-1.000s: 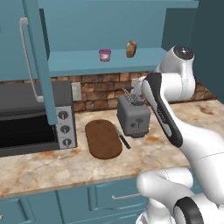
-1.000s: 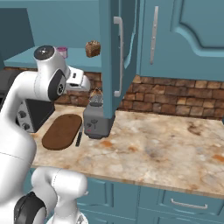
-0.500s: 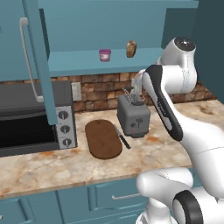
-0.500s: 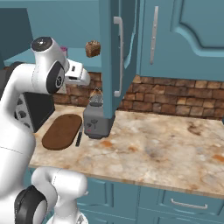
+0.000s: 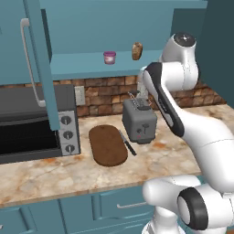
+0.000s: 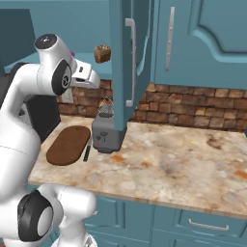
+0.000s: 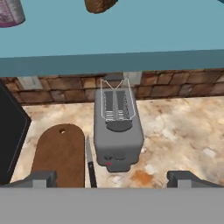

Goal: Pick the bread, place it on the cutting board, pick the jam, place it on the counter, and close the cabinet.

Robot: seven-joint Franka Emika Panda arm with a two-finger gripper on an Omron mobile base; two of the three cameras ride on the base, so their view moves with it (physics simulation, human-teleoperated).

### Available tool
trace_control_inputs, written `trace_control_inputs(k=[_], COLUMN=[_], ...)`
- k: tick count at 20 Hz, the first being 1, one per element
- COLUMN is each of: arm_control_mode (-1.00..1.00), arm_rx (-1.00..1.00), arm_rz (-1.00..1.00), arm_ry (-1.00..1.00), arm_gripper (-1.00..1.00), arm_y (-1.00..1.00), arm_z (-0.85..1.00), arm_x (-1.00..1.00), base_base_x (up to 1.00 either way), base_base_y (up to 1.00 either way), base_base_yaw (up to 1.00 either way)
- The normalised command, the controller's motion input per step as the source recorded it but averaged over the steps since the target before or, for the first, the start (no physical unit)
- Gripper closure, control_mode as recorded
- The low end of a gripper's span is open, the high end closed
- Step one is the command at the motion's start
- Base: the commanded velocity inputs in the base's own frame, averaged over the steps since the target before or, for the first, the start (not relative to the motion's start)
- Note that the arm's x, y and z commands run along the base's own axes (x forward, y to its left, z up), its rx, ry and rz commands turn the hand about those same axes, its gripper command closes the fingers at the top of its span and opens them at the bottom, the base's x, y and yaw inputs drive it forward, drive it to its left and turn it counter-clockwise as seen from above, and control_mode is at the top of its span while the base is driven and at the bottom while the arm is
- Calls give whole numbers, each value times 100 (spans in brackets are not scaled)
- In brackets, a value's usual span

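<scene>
On the cabinet's [image 5: 105, 27] inner shelf, the bread [image 5: 136, 50] stands upright beside the jam [image 5: 109, 57], well above the cutting board [image 5: 107, 145] on the counter [image 6: 183, 159]. The slice is probably light, soft and easily crushed, so a gentle pinch across its flat faces near mid-height should suit it. It is small and tan-brown with a darker crust; its texture is too small to judge. The gripper [image 7: 113, 177] hangs empty above the toaster [image 5: 139, 124], jaws spread wide, around shelf level.
</scene>
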Motion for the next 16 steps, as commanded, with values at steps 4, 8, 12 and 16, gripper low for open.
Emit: trace_control_inputs(k=[4,8,12,16], arm_control_mode=[-100,-100,-100,-100], arm_rx=[0,0,0,0], arm_rz=[-8,-6,-3,0], arm_ry=[0,0,0,-2], arm_gripper=[-100,-100,-100,-100], arm_y=[4,10,3,0], arm_z=[4,0,2,0], arm_x=[36,39,37,37], base_base_x=[0,0,0,0], base_base_y=[0,0,0,0], base_base_yaw=[0,0,0,0])
